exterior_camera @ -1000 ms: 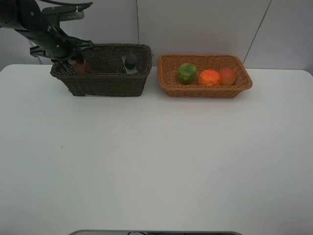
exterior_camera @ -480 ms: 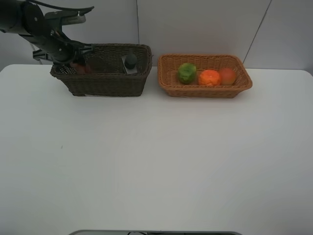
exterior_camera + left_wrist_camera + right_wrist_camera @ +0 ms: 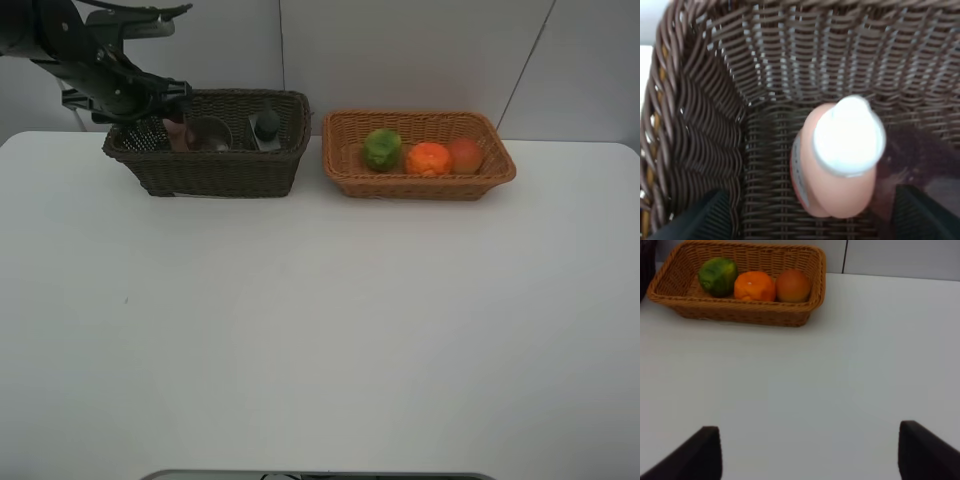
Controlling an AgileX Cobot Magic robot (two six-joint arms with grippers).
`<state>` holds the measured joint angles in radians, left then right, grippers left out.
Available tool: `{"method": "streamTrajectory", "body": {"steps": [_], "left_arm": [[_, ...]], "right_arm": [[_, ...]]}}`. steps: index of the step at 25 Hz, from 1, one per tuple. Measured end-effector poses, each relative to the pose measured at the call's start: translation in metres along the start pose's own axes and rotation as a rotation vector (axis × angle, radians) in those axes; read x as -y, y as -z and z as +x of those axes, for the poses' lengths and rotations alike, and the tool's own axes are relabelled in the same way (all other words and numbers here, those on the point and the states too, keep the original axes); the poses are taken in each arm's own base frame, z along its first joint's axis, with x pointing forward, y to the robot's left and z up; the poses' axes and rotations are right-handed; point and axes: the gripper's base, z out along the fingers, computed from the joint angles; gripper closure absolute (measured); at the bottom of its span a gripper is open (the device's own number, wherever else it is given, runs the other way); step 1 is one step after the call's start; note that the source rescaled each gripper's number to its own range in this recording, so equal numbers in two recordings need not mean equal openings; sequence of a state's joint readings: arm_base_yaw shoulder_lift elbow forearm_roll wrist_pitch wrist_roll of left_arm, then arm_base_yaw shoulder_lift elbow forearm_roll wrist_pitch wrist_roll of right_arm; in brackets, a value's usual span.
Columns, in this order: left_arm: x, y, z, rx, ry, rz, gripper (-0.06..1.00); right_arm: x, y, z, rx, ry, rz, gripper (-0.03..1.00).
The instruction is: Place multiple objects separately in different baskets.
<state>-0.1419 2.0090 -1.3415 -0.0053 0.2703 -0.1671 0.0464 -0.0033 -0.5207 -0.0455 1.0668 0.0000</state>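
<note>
Pink bottle (image 3: 840,160) is seen upright in the dark basket's (image 3: 215,170) left end, cup (image 3: 210,133) just beside it, grey bottle (image 3: 265,127) further right. Left gripper (image 3: 810,215) is spread wide above the pink bottle, nothing gripped. Green fruit (image 3: 381,149), orange (image 3: 429,158) and peach (image 3: 464,153) are seen in the tan basket (image 3: 420,186). Right gripper (image 3: 810,455) is released, nothing held, over bare table (image 3: 320,330).

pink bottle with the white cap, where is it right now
The pink bottle stands upright in the left end of the dark basket in the high view, right beside the clear cup, with the left claw open above it.
</note>
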Motion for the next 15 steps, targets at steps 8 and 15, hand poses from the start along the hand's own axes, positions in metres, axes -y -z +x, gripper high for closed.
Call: {"method": "streamTrajectory", "body": {"steps": [8,15], "left_arm": [[0.004,0.052,-0.021,0.035,-0.006,0.004,0.11],[0.002,0.117,-0.012,0.073,-0.006,0.011,0.05]], "right_arm": [[0.000,0.000,0.000,0.000,0.000,0.000,0.17],[0.000,0.000,0.000,0.000,0.000,0.000,0.17]]}}
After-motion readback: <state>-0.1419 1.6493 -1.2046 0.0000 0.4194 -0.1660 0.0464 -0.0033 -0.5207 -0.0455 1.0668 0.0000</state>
